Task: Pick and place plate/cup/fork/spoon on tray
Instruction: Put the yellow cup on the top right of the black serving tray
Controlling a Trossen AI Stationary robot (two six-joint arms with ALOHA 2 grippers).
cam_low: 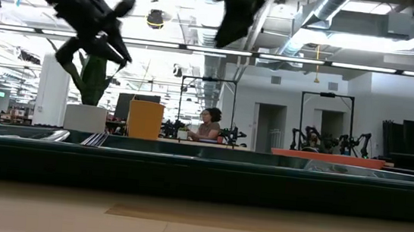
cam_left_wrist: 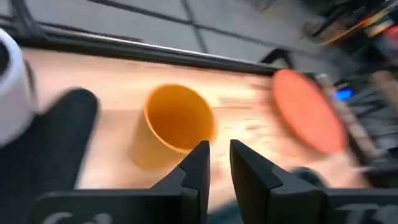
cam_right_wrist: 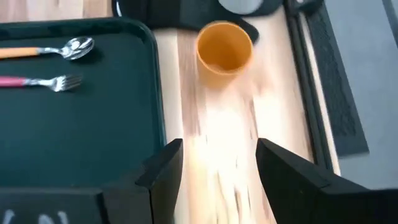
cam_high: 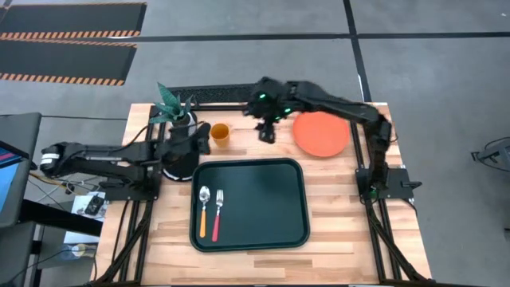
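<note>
a: tray contents?
b: tray (cam_high: 263, 203) sits at the table's front centre. spoon (cam_high: 203, 209) and fork (cam_high: 217, 212) lie side by side in its left part, heads toward the back, handles toward the front. spoon is the outer one, fork just beside it. rest of the tray is bare.
a: cup?
b: cup (cam_high: 220, 134) stands upright on the wood just behind the tray's back left corner, mouth up. cannot see to its bottom in any view. white pot with plant (cam_high: 177, 110) is just to its left, on a black mat (cam_high: 182, 159).
a: plate?
b: plate (cam_high: 320, 133) lies flat on the table behind the tray's back right corner, well apart from the cup, nothing on it.
a: grippers?
b: right gripper (cam_high: 265, 132) hangs above the table between cup and plate, fingers spread wide, holding nothing; its wrist view looks at the cup (cam_right_wrist: 224, 47) past the tray edge. left gripper (cam_left_wrist: 215, 163) is near the cup on the pot side, fingers almost together with a thin gap, nothing between them.
</note>
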